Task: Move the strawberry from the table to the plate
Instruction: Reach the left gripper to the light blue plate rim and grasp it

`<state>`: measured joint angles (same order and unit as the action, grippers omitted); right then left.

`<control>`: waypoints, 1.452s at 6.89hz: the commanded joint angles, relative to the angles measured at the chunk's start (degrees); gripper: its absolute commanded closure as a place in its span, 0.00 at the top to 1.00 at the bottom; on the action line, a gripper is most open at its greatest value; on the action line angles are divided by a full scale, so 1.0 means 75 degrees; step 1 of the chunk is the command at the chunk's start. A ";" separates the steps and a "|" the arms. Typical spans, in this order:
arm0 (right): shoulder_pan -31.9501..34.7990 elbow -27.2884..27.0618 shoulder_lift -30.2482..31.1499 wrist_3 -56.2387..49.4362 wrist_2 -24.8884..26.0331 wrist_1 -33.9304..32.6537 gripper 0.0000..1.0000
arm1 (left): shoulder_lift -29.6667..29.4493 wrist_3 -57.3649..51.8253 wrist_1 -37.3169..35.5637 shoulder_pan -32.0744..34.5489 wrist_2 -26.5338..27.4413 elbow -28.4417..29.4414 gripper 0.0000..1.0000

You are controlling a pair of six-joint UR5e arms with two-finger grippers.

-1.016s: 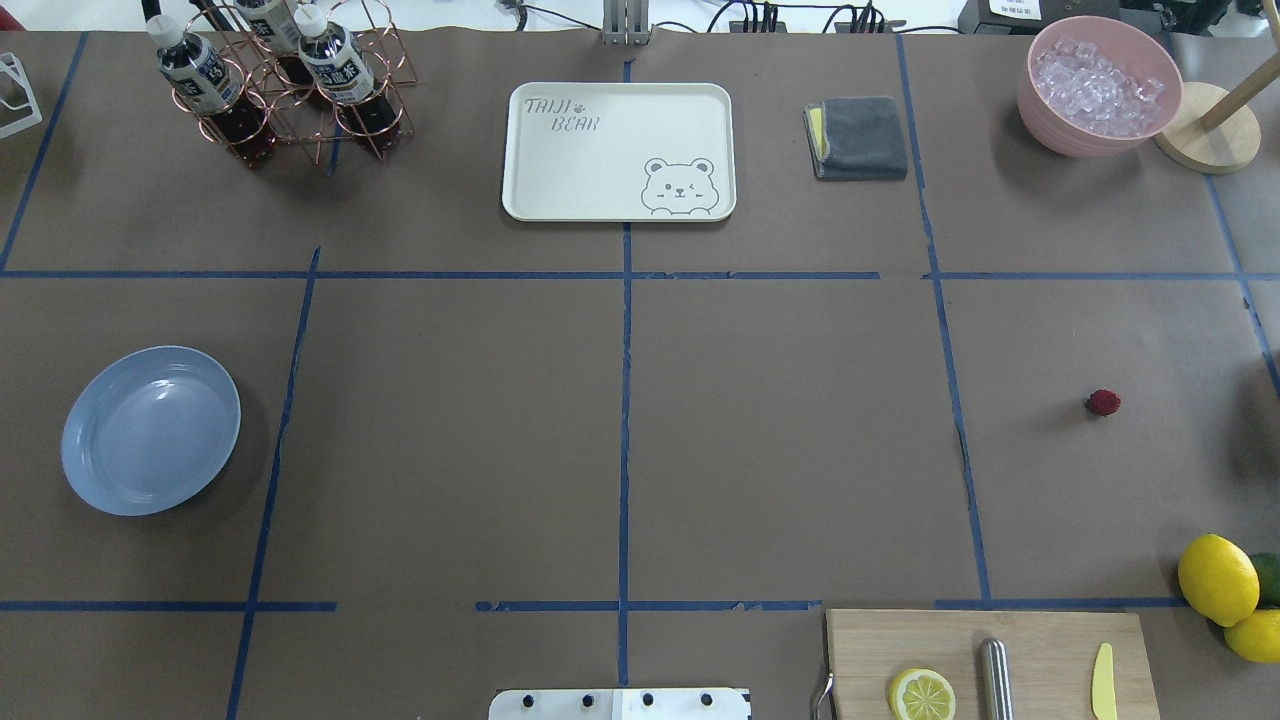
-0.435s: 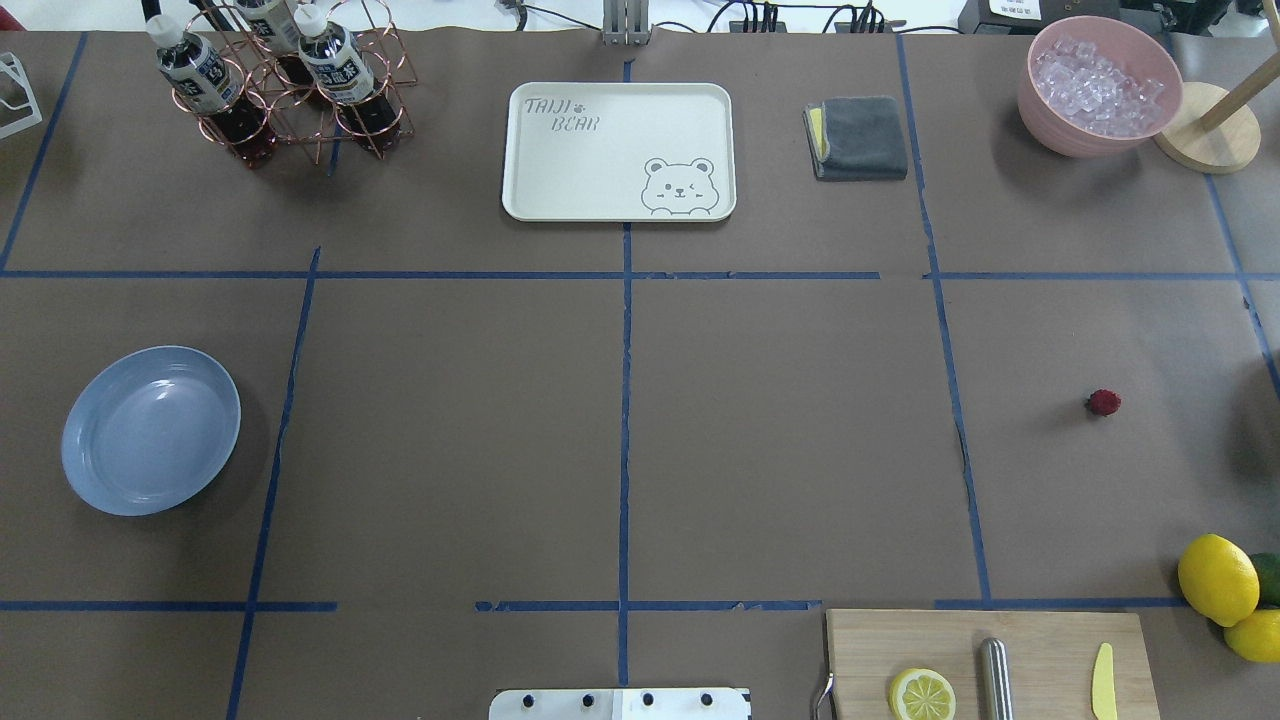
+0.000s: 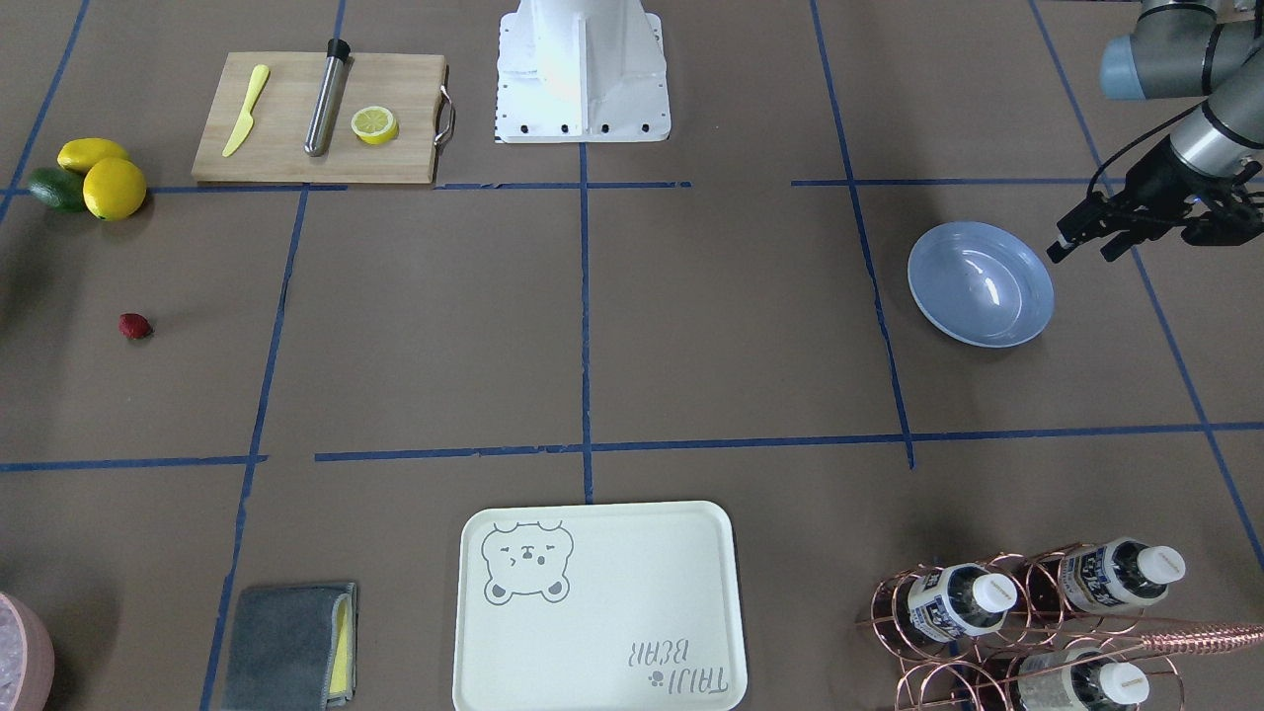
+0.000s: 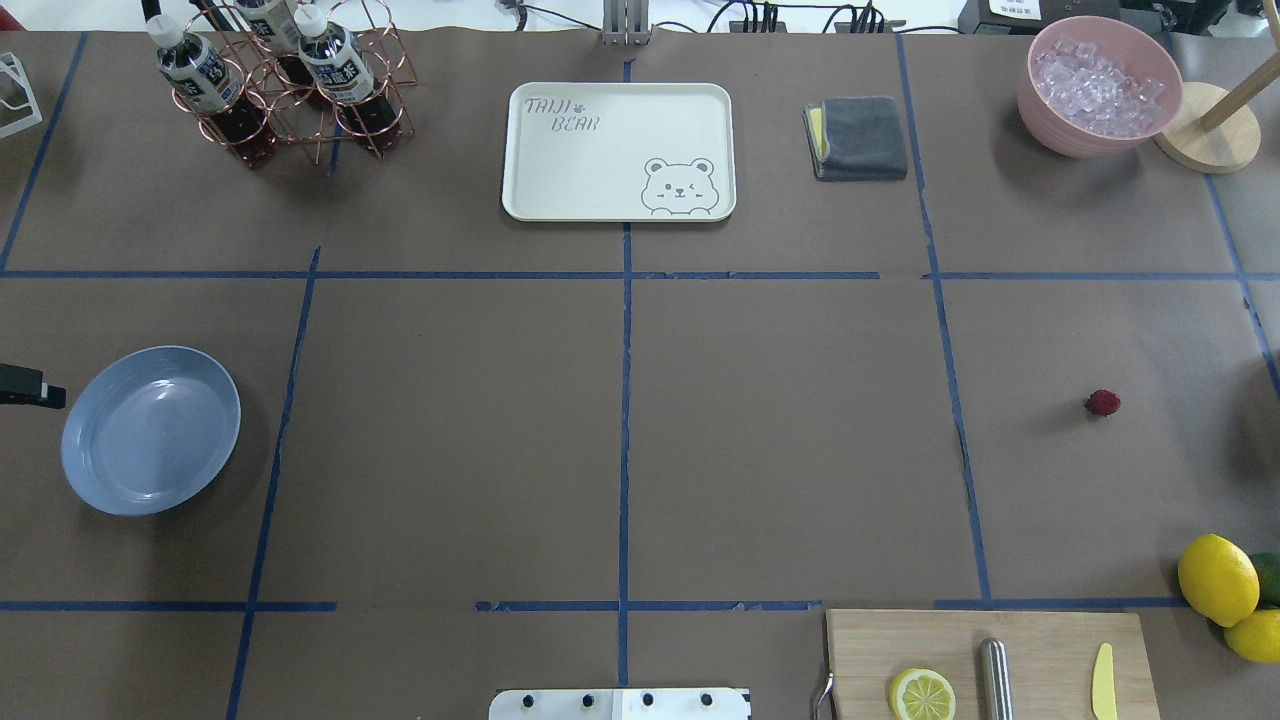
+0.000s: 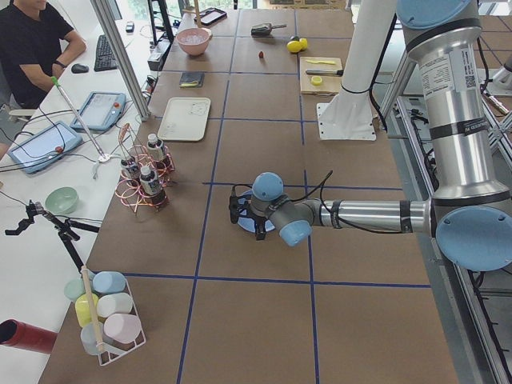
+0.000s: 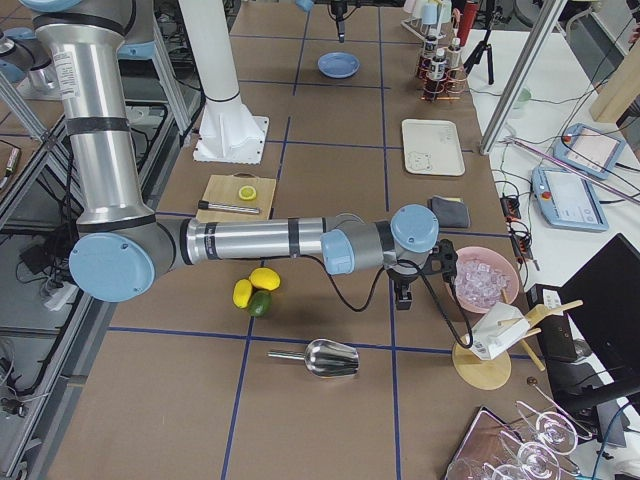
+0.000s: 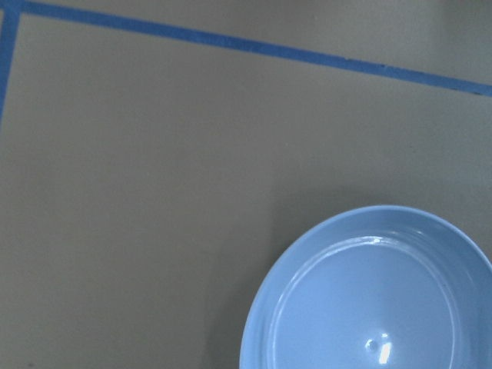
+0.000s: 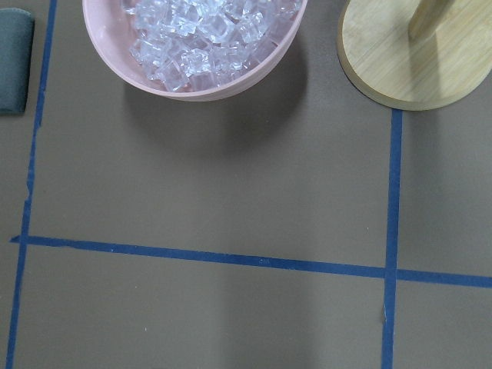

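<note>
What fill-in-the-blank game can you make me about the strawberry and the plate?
1. The strawberry lies on the ____, far from the plate.
2. The plate is coloured light ____.
3. The pink bowl holds ____ cubes.
4. The open left tool hovers near the ____.
Missing words: table; blue; ice; plate.

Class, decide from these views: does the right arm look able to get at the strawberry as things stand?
Probably yes. The strawberry lies alone on the table, apart from the lemons and the ice bowl. The right gripper hangs over that same end, with nothing seen between them.
</note>
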<state>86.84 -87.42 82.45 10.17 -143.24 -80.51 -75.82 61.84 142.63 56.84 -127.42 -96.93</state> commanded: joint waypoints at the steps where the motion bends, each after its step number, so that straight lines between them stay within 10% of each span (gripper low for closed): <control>1: -0.0001 -0.0004 -0.0013 0.0014 -0.0003 0.0059 1.00 | -0.0027 0.0730 0.0214 -0.0720 0.0838 0.0185 0.98; 6: -0.0001 -0.0004 -0.0084 0.0003 -0.0003 0.0059 1.00 | -0.0062 0.0790 0.0225 -0.1145 0.1287 0.0362 0.82; 10: -0.0001 -0.0004 -0.0084 0.0003 -0.0015 0.0059 1.00 | -0.0051 0.0779 0.0237 -0.1134 0.1275 0.0350 0.00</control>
<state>86.84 -87.45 81.83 10.20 -143.28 -80.07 -76.27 67.74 144.40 48.27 -117.82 -94.23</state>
